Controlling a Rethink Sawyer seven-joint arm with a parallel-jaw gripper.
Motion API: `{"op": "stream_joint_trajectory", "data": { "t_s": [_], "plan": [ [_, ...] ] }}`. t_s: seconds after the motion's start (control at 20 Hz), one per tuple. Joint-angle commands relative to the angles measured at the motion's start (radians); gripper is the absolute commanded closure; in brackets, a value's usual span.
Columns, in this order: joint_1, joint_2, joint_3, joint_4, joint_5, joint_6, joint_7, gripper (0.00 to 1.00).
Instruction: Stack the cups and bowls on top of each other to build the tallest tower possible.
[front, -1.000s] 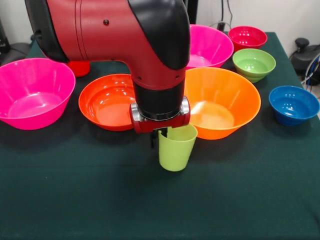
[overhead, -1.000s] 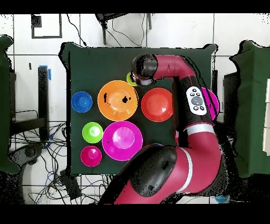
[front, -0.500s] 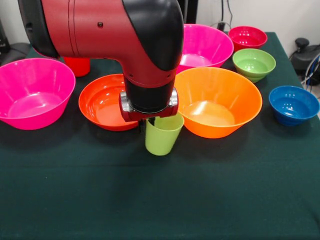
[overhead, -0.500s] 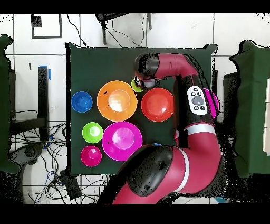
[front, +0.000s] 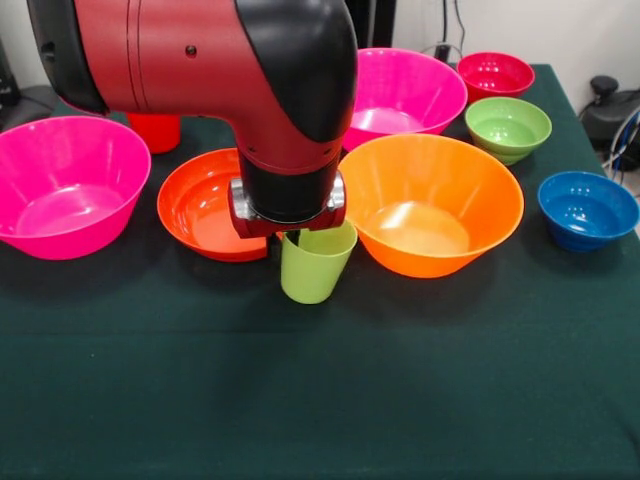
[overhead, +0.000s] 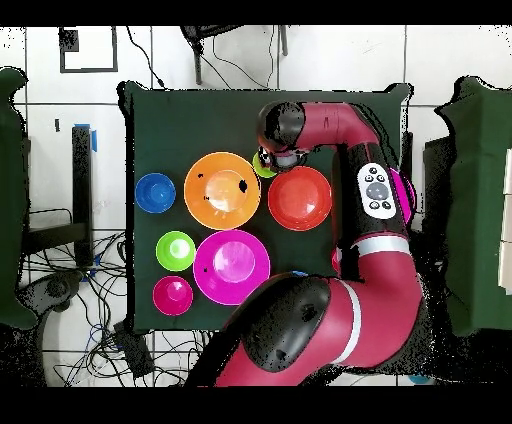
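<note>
The red arm (front: 200, 70) fills the upper left of the front view above the dark green bench (front: 330, 400). Right of centre sits the big orange bowl (front: 432, 205), the likely tower base; left of it the red-orange bowl (front: 205, 205). The pincer (front: 292, 238) grips the lime green cup (front: 315, 262) by its rim, upright, hanging between the two bowls, just lower left of the orange one.

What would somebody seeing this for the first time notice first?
The big red and black arm fills the upper middle of the front view, and a lime green cup hangs under its wrist, in front of the gap between the red-orange bowl and the big orange bowl. Bright bowls ring it on the dark green table, a big pink bowl at far left.
</note>
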Motion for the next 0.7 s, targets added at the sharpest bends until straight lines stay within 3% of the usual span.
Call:
{"op": "stream_joint_trajectory", "data": {
  "t_s": [0.05, 0.7],
  "plan": [
    [-0.004, 0.030, 0.001, 0.044, -0.064, -0.040, -0.210, 1.00],
    [-0.025, 0.070, 0.013, 0.057, -0.053, -0.071, -0.205, 1.00]
  ]
}}
